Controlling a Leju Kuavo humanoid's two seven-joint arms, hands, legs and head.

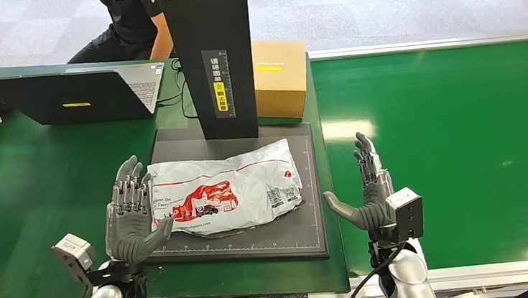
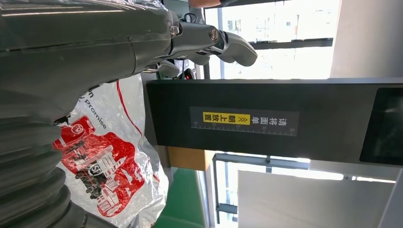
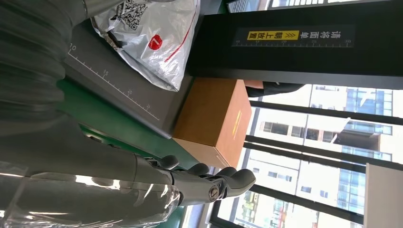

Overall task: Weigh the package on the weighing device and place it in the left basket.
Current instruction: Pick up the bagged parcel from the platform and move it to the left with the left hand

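Head view: package, white w/ red print, lies flat on the dark scale, at 6 o'clock from its black post. Left hand stands at the package's 9 o'clock edge, fingers spread, holding nothing; touching or not, can't tell. Right hand is at 3 o'clock, apart from it, fingers spread. Brown box is partly hidden behind the post. Laptop at 10 o'clock; person is cut off by the top edge.

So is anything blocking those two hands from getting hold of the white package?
Nothing visible does. The package lies flat on the scale platform, with the left hand open right beside one end and the right hand open off the other, only bare platform between. The black column stands behind it.
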